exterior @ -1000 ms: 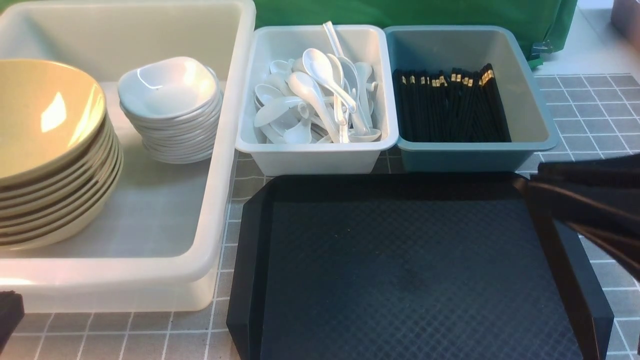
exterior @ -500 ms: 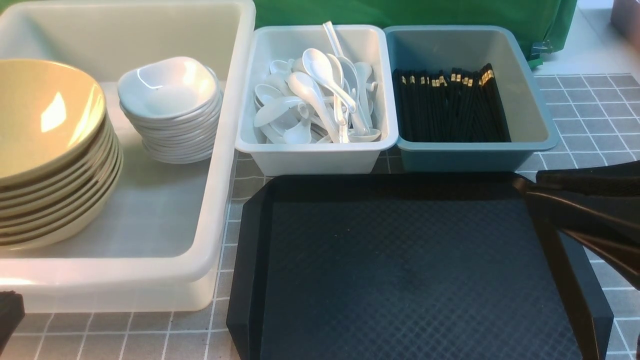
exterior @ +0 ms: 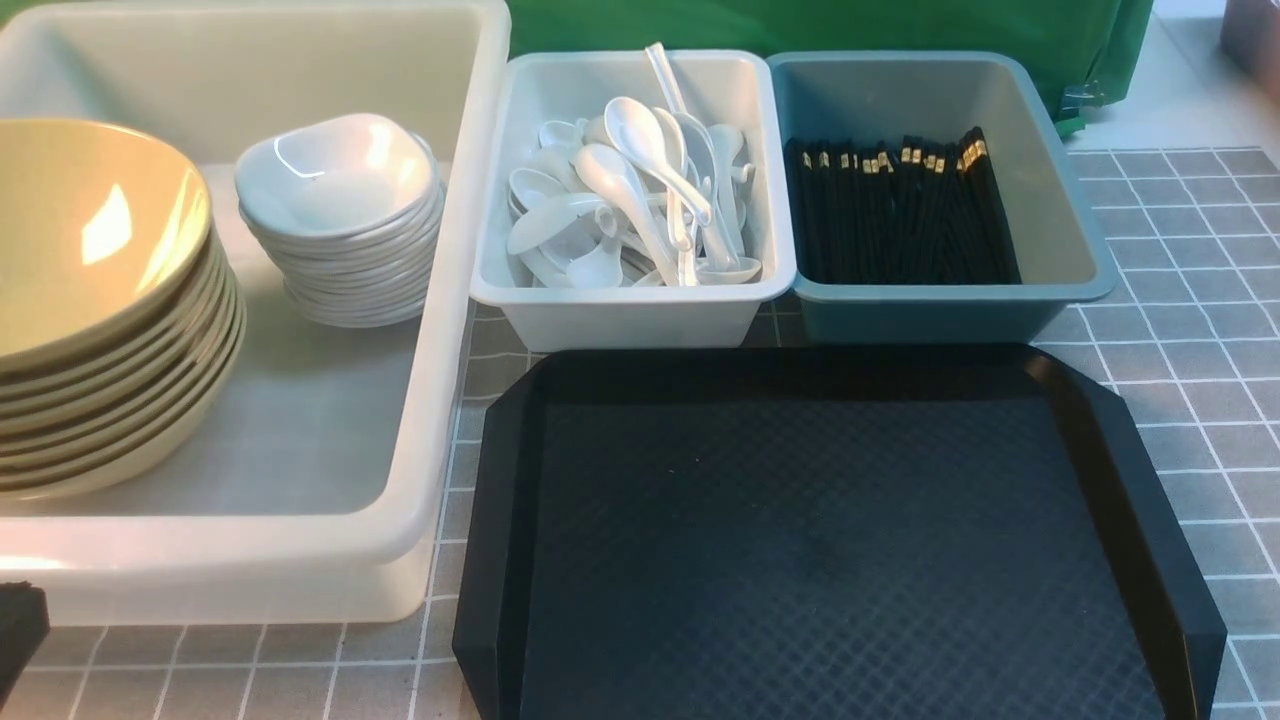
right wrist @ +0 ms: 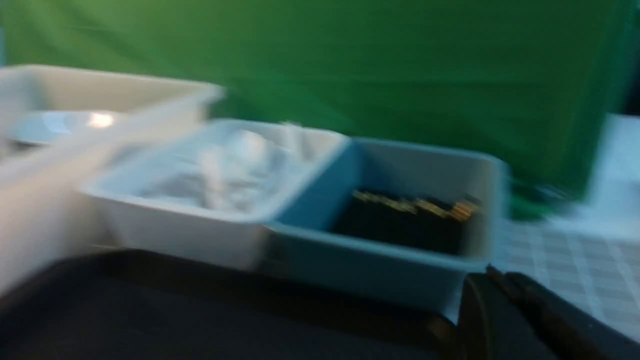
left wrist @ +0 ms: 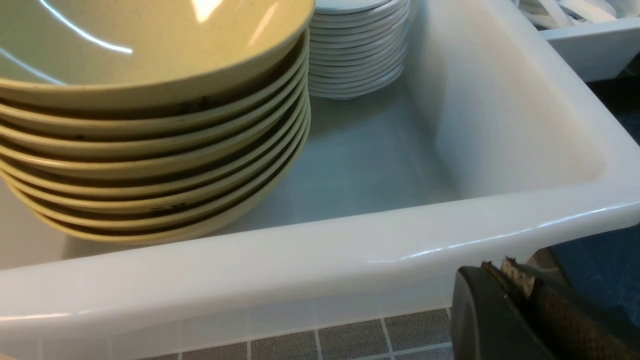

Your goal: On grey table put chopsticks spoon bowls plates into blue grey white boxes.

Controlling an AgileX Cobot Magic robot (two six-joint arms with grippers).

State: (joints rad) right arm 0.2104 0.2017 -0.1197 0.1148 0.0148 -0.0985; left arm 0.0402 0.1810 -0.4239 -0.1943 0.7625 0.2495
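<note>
Stacked olive-yellow bowls point(exterior: 90, 230) and a stack of small white plates point(exterior: 340, 190) stand inside the big white box point(exterior: 250, 545). Several white spoons point(exterior: 640, 180) fill the grey-white box point(exterior: 630, 320). Black chopsticks point(exterior: 900, 215) lie in the blue box point(exterior: 940, 315). My left gripper point(left wrist: 500, 267) is shut and empty, just outside the near wall of the white box point(left wrist: 300, 250), with the bowls point(left wrist: 150, 75) and plates point(left wrist: 357, 45) beyond. My right gripper point(right wrist: 495, 275) is shut and empty, near the blue box point(right wrist: 370, 265); that view is blurred.
A black textured tray point(exterior: 800, 550) lies on the grey table point(exterior: 1200, 230) in front of the two small boxes, with nothing on it. A green cloth point(exterior: 850, 25) hangs behind the boxes.
My right arm has pulled back to the right and left the front view, baring the tray's right corner. Its jaws have closed. The left arm has not moved.
</note>
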